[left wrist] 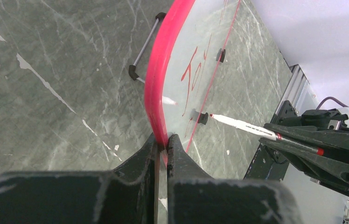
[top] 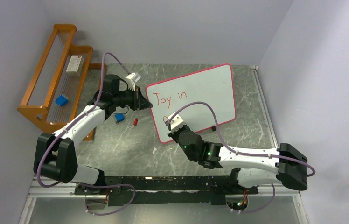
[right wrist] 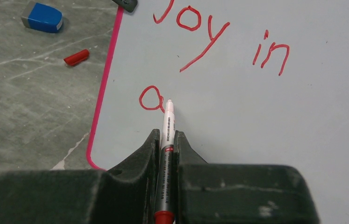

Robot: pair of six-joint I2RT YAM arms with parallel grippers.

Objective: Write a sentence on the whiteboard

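The whiteboard point(top: 200, 93) lies mid-table, white with a red-pink border, with "Joy in" and a small round letter below in red. My left gripper point(top: 141, 99) is shut on its left edge; in the left wrist view point(left wrist: 163, 143) the border point(left wrist: 156, 79) sits between the jaws. My right gripper point(top: 171, 126) is shut on a red marker point(right wrist: 166, 135). Its tip is held a little off the board point(right wrist: 256, 116) just right of the round letter point(right wrist: 151, 98). The marker also shows in the left wrist view point(left wrist: 252, 128).
A red marker cap point(top: 135, 121) and a blue eraser point(top: 119, 118) lie left of the board; both show in the right wrist view, the cap point(right wrist: 76, 57) and the eraser point(right wrist: 42, 17). A wooden rack point(top: 56, 84) stands far left, holding a box and a blue block.
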